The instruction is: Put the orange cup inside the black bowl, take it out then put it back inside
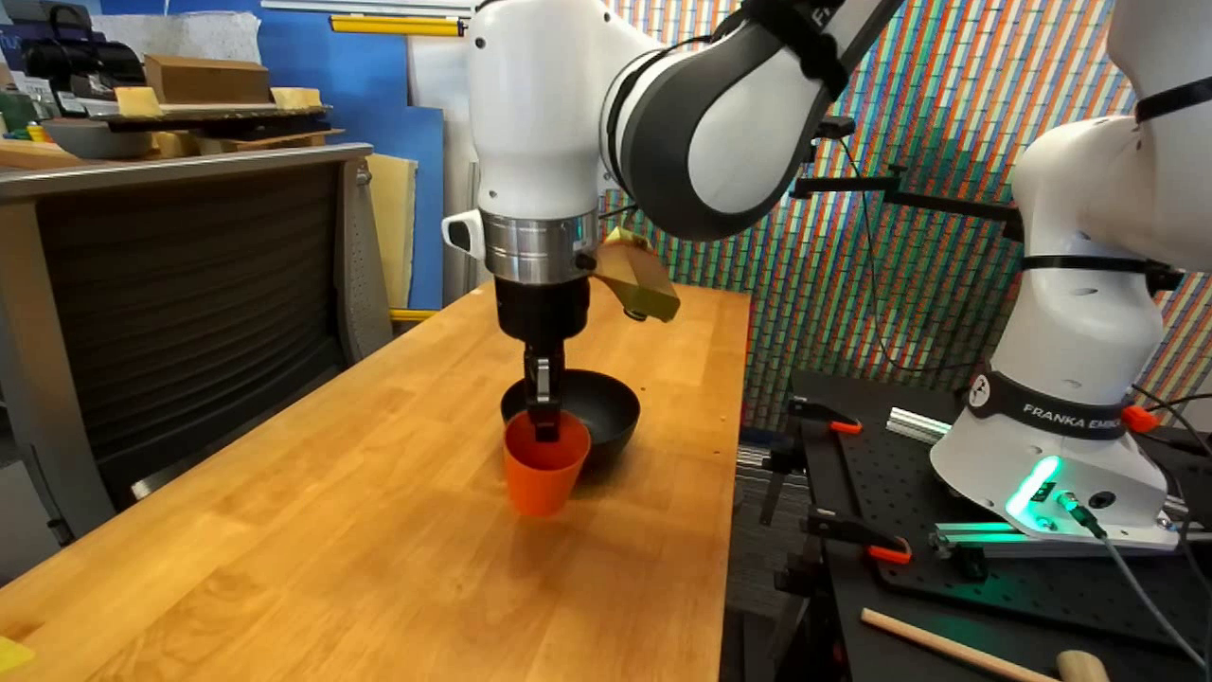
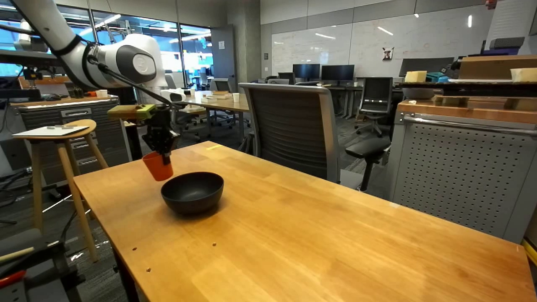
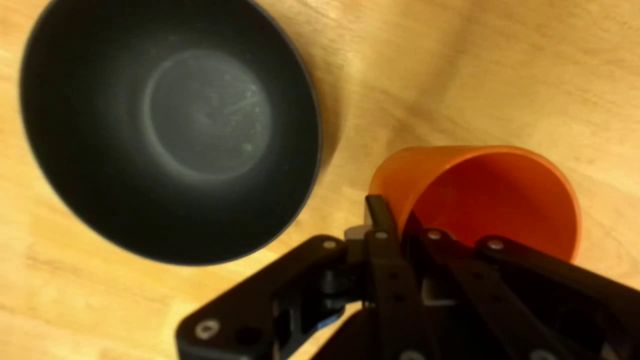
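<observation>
The orange cup [image 1: 542, 488] hangs in my gripper [image 1: 545, 428], a little above the table. It also shows in an exterior view [image 2: 157, 168], tilted, and in the wrist view [image 3: 492, 192]. My gripper is shut on the cup's wall, one finger inside the cup and one outside. The fingertips also show in the wrist view [image 3: 394, 216]. The inner fingertip is partly hidden there. The black bowl [image 2: 193, 196] stands upright on the table beside the cup, with nothing in it. It also shows in the wrist view [image 3: 200, 220] and, partly behind the cup, in an exterior view [image 1: 606, 417].
The wooden table [image 2: 319, 235] carries the bowl. An office chair [image 2: 293, 130] stands along one long edge. My own arm [image 1: 1060, 407] is mounted on a black bench past the opposite edge. A wooden stool [image 2: 69, 138] stands near the table's end.
</observation>
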{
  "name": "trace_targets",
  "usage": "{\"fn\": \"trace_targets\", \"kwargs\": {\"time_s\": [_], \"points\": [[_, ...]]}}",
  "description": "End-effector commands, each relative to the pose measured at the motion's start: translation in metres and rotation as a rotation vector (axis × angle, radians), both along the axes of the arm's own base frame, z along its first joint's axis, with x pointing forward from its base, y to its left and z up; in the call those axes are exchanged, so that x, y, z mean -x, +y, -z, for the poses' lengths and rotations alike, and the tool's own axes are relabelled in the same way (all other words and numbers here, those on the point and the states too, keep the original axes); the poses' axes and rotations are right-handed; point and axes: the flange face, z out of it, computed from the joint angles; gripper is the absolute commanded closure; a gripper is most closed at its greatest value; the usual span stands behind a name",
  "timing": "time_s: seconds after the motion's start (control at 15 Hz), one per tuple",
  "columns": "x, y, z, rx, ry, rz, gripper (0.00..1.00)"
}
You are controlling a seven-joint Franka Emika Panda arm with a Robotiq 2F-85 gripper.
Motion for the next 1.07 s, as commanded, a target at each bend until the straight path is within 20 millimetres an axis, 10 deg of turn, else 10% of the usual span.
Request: {"fn": "trace_targets", "kwargs": {"time_s": [0.0, 0.33, 1.0], "points": [[-0.01, -0.016, -0.035, 0.079, -0.114, 0.048, 0.99], [-0.024, -0.05, -0.043, 0.246, -0.284, 0.112, 0.99], [-0.011, -0.099, 0.033, 0.154, 0.033, 0.335, 0.99]]}}
